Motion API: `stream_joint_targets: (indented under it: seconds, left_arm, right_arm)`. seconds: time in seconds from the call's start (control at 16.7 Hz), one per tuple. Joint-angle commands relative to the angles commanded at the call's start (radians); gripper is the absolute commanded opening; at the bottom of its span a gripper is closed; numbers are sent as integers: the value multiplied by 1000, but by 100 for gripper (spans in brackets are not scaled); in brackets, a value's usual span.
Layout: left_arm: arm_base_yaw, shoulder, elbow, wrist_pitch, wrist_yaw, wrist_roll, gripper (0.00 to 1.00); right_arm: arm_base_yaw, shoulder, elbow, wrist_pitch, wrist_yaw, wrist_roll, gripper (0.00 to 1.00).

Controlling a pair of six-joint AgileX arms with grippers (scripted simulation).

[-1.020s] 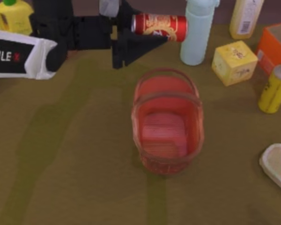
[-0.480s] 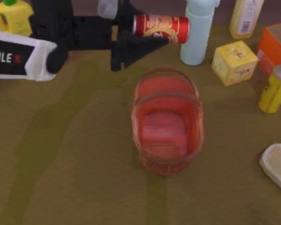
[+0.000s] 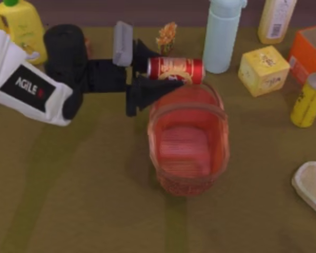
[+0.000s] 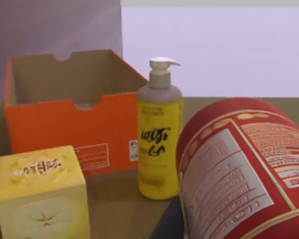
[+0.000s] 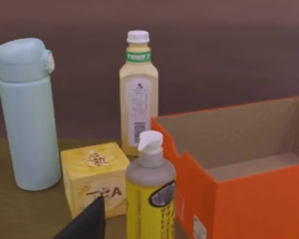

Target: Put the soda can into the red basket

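Left gripper (image 3: pixel 159 73) clamped on soda can (image 3: pixel 176 70), sideways above red basket (image 3: pixel 188 143) far rim

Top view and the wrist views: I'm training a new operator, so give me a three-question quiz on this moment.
1. True or false: the can lies on its side in the left gripper.
2. Over which part of the basket does the can hang: A) the far rim, B) the middle, C) the near rim?
3. Fill in: in the left wrist view, the pump bottle stands in front of the orange ____.

Key: 1 true; 2 A; 3 box.
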Motion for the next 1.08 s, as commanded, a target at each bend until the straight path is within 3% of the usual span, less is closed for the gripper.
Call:
stream_joint_targets:
  seconds: [0.3, 1.08]
  left_arm:
    - [2, 17, -7, 21, -1, 0, 0]
    - [2, 17, -7, 21, -1, 0, 98]
  right_arm:
    - [0, 0, 0, 0, 0, 0, 100]
    - [0, 0, 0, 0, 0, 0, 100]
